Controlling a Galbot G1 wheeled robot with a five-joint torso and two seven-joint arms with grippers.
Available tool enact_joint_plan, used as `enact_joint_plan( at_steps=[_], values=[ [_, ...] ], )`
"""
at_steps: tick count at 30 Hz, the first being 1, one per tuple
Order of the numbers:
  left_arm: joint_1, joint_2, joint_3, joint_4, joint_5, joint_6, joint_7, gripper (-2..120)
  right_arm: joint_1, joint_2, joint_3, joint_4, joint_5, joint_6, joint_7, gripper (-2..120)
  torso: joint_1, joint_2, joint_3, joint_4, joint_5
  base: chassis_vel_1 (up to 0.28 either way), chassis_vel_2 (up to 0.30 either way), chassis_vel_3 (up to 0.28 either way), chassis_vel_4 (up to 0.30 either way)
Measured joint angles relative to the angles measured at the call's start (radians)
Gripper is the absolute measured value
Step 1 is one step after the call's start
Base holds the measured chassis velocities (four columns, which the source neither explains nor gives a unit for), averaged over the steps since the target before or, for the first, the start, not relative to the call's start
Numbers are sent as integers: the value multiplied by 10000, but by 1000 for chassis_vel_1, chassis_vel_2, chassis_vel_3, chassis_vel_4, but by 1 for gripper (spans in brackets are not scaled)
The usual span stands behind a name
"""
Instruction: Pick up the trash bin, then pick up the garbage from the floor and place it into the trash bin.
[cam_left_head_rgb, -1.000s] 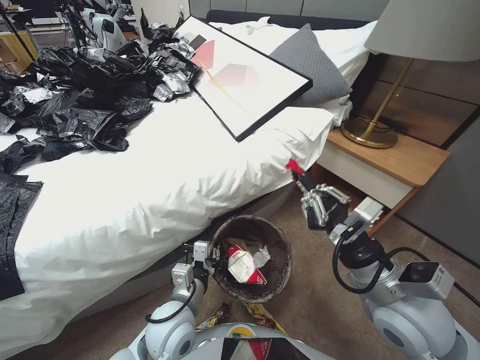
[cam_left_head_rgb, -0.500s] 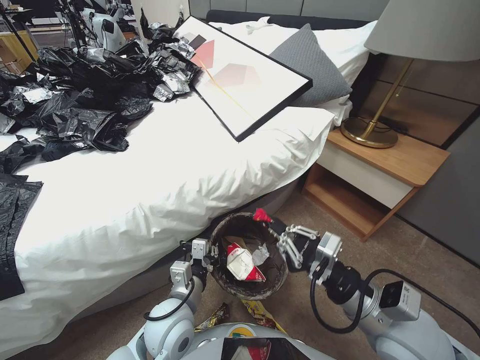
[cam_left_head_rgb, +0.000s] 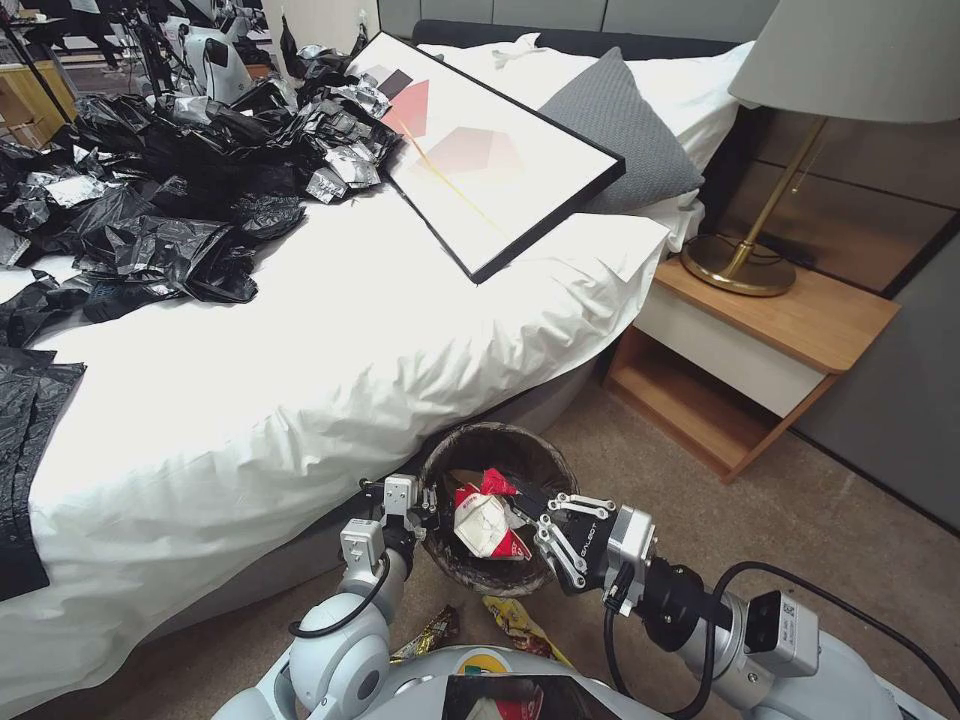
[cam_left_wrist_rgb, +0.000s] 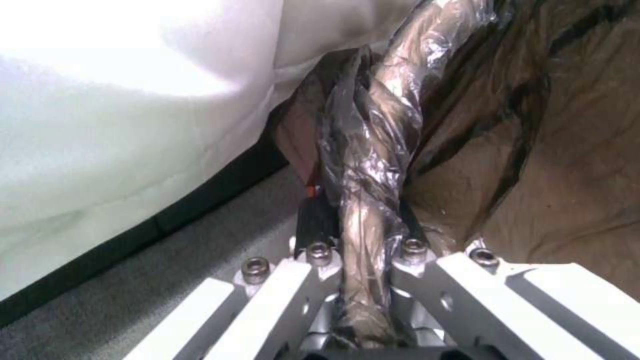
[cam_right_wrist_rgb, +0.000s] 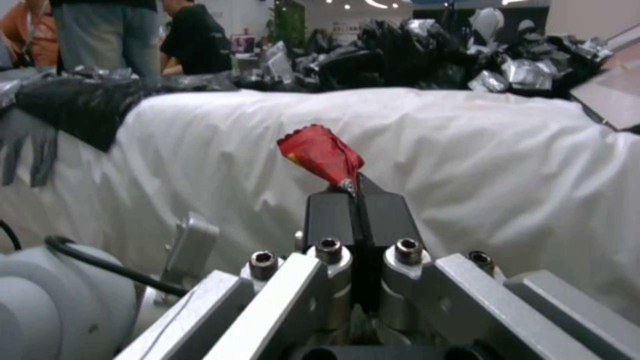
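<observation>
Both arms are built of rounded pale grey-white shell segments joined by black collars, with black cables looping outside the wrists. The silver metal left gripper (cam_left_head_rgb: 425, 507) and silver metal right gripper (cam_left_head_rgb: 525, 500) have slotted linkage bars, hex-socket screws and black fingertip pads (cam_right_wrist_rgb: 383, 215). The right gripper's black body carries white lettering; a small label sits on its wrist camera block.

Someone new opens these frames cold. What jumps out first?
The right pincer, shut on a red wrapper, is poised over the bin, which the left pincer holds by its bagged rim beside the bed. A crushed red-and-white cup lies inside the bin. Black bags are heaped on the bed's far side, next to a framed picture.
</observation>
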Motion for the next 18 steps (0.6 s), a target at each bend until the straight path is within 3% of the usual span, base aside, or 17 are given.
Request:
enact_joint_plan(
  at_steps=[13,18],
  values=[
    [-24,-12,-4,-23,-26,5,-5,2,941,131,-951,-1535,-68,-4,238,0,0,0,0,-1,2,0,0,0,0],
    [2,-19,0,-58,-26,5,-5,2,1092,262,-1184,-1832,-147,-10,347,19,0,0,0,-1,2,0,0,0,0]
  ],
)
